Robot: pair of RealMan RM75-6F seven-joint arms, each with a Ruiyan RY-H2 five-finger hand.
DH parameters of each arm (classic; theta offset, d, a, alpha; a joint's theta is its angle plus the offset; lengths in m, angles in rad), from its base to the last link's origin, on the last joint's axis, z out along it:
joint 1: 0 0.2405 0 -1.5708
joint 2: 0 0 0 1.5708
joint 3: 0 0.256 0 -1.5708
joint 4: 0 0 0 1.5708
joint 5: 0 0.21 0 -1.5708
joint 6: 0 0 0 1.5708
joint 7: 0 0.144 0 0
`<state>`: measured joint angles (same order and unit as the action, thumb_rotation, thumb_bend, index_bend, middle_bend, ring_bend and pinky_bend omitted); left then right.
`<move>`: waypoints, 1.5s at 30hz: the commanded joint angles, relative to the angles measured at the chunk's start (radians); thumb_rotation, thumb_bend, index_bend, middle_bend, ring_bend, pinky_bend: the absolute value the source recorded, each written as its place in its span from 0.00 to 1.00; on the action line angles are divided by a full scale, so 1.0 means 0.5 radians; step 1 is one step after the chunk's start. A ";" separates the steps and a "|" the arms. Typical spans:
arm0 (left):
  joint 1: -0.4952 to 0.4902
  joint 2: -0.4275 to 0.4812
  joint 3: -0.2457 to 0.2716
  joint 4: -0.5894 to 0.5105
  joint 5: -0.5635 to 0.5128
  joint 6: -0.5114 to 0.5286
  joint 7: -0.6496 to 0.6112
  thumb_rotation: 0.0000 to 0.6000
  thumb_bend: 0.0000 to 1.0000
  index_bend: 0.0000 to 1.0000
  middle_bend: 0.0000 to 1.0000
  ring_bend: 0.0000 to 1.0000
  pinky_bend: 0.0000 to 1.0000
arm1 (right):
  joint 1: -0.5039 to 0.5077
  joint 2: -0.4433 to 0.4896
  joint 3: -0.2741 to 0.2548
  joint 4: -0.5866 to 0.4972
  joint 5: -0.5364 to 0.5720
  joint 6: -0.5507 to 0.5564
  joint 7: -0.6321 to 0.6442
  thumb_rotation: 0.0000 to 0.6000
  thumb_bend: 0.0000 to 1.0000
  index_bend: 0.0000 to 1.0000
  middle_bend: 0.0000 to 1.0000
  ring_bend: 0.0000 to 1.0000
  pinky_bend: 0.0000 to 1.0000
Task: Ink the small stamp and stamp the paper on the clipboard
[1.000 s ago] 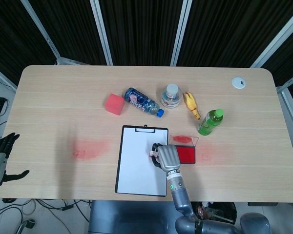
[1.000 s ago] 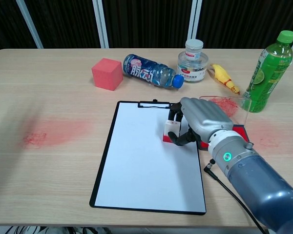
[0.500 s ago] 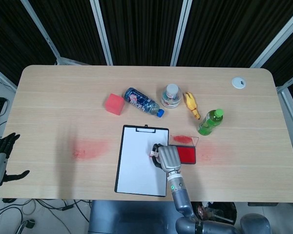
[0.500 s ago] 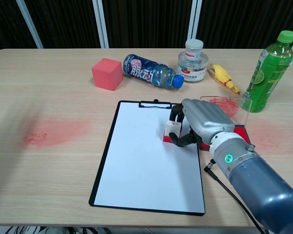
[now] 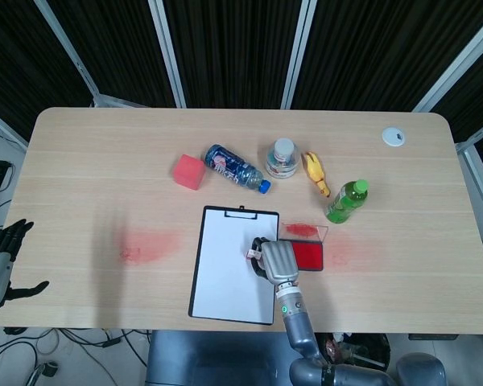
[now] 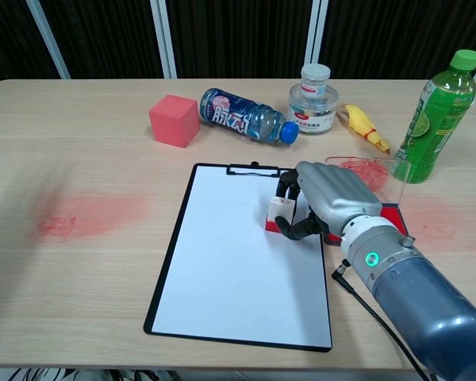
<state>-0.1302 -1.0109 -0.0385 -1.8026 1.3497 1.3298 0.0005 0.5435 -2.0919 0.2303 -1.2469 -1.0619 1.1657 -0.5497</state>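
Stamp (image 6: 280, 215) (small) held, seemingly touching paper (image 6: 238, 258).

You are looking at little readable text. Near the upper middle of the chest view, the blue bottle (image 6: 244, 117) lying on its side is showing large white characters on its label, too distorted to spell out. The small jar (image 6: 313, 99) beside it is carrying a label with print too tiny to read.

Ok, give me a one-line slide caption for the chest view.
Right hand holds the small stamp on the clipboard's paper, beside the red ink pad.
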 commanded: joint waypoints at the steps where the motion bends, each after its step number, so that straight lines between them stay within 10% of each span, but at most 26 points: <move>1: 0.000 0.000 0.000 -0.001 -0.003 -0.001 0.001 1.00 0.01 0.00 0.00 0.00 0.00 | -0.001 0.002 0.000 -0.002 -0.001 0.000 -0.002 1.00 0.63 0.94 0.81 0.88 0.90; 45: -0.001 -0.003 0.003 -0.003 -0.003 0.001 0.015 1.00 0.01 0.00 0.00 0.00 0.00 | 0.033 0.040 0.087 -0.122 -0.079 0.056 0.033 1.00 0.63 0.94 0.81 0.88 0.90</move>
<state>-0.1307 -1.0123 -0.0372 -1.8043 1.3481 1.3303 0.0078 0.5561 -2.0754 0.2668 -1.3007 -1.0956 1.1894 -0.5376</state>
